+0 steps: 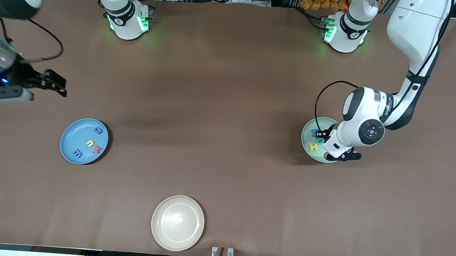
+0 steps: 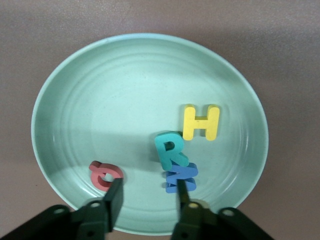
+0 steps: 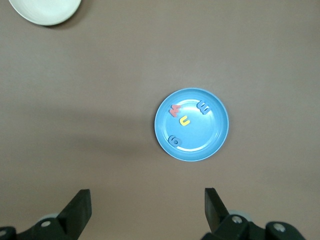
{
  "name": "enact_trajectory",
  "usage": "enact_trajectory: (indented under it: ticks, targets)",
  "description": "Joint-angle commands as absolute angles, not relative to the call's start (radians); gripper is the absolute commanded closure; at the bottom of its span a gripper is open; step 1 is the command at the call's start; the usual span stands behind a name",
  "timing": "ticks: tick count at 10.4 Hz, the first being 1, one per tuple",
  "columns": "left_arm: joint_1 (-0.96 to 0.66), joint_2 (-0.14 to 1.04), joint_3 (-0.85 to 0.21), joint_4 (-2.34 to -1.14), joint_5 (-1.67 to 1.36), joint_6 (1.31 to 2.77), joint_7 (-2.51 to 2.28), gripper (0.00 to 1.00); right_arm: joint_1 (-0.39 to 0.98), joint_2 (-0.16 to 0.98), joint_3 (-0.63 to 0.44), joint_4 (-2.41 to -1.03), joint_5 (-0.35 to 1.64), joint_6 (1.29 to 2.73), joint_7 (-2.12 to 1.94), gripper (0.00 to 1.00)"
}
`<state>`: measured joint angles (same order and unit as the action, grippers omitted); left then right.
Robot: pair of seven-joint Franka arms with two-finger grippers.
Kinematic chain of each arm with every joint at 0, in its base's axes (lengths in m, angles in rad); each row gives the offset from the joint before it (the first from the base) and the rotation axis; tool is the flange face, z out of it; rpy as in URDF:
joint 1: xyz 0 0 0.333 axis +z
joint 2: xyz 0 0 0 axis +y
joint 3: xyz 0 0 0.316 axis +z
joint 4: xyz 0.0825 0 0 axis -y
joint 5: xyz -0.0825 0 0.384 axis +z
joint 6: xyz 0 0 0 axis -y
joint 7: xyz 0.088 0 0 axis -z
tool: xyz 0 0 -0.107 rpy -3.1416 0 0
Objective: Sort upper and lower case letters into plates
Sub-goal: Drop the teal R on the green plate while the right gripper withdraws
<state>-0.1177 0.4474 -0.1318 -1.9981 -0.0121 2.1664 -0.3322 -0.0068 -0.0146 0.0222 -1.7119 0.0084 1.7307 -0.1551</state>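
- Front view: mint green plate (image 1: 311, 130) toward the left arm's end of the table, partly covered by the left arm's wrist. Yellow H (image 1: 314, 147) and a bit of blue W (image 1: 315, 132) visible in it.
- Front view: blue plate (image 1: 84, 141) toward the right arm's end, holding a yellow u (image 1: 90, 143), red w (image 1: 95, 149), blue m (image 1: 77, 153) and a small blue letter (image 1: 98, 130).
- Front view: cream-white plate (image 1: 178, 222) nearest the camera, between the two.
- Front view: right gripper (image 1: 56, 84) hangs over bare table, near the blue plate.
- Left wrist view: left gripper (image 2: 149, 192) low over the green plate's rim, fingers parted with nothing between them. One fingertip (image 2: 116, 187) just beside the red Q (image 2: 105, 175); the other sits at the blue W. Teal R (image 2: 171, 149) overlaps the W; the H lies just beside the R.
- Right wrist view: right gripper (image 3: 147, 204) spread wide, empty, high above the table; the blue plate and its four letters lie below.
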Motion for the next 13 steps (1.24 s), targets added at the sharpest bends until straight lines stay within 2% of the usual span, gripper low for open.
enact_trajectory:
  ticks: [1,3,5,9,11,13]
  targets:
    - [-0.118,0.397,-0.141,-2.028,0.014,2.181,-0.333,0.0,-0.008,0.001,-0.003,-1.562,0.015,1.604,-0.16,0.0]
    - [-0.123,0.358,-0.141,-2.005,0.037,2.18,-0.327,0.0,-0.008,0.002,-0.005,-1.51,0.014,1.566,-0.17,0.0]
    - [-0.12,0.339,-0.141,-1.913,0.078,2.139,-0.319,0.0,-0.012,-0.002,-0.006,-1.508,0.015,1.565,-0.158,0.0]
    - [-0.11,0.313,-0.132,-1.581,0.092,1.857,-0.184,0.0,-0.015,-0.006,-0.006,-1.508,0.014,1.546,-0.1,0.0]
    - [-0.107,0.284,-0.129,-1.482,0.091,1.778,-0.184,0.0,-0.017,-0.006,-0.008,-1.509,0.015,1.531,-0.1,0.0]
    - [-0.077,0.252,-0.133,-1.444,0.084,1.697,-0.184,0.0,-0.026,-0.008,-0.015,-1.508,0.015,1.529,-0.106,0.0]
